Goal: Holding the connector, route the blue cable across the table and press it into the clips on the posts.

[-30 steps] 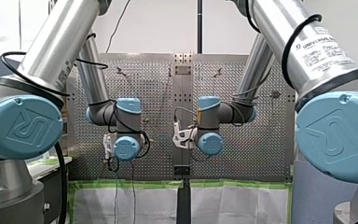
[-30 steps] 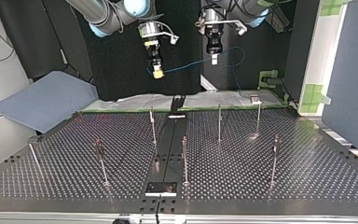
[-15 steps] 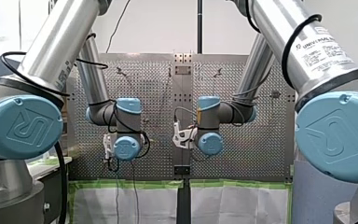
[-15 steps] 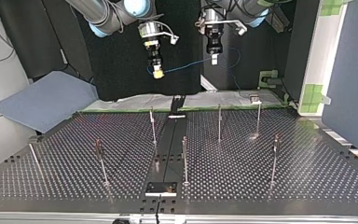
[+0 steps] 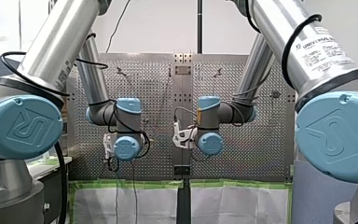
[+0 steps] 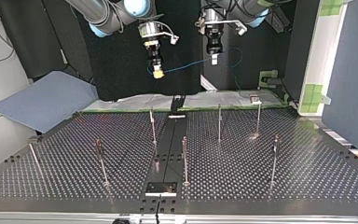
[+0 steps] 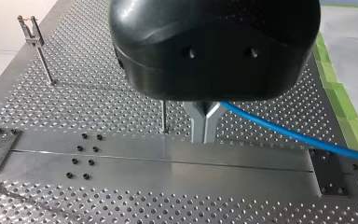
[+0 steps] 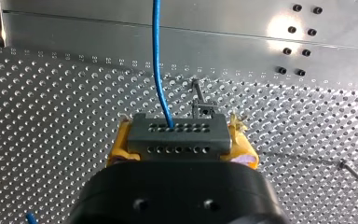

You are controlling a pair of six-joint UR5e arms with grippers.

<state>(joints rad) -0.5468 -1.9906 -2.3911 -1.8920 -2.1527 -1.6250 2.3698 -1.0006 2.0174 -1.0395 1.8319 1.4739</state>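
Here, slim blue cable [image 8: 156,56] enters boxy, holed connector [image 8: 177,137].

Grey-blue board [image 6: 44,100], green-taped white sheets [image 5: 130,205]

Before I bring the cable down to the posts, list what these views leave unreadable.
Top view: the clips on the posts are too small to read; the blue cable is lost against the dark backdrop past my left gripper.
Right wrist view: the connector covers the pad faces of my right gripper.
Left wrist view: the cable runs off the edge.
Front view: the wrist joints hide both grippers and the cable.
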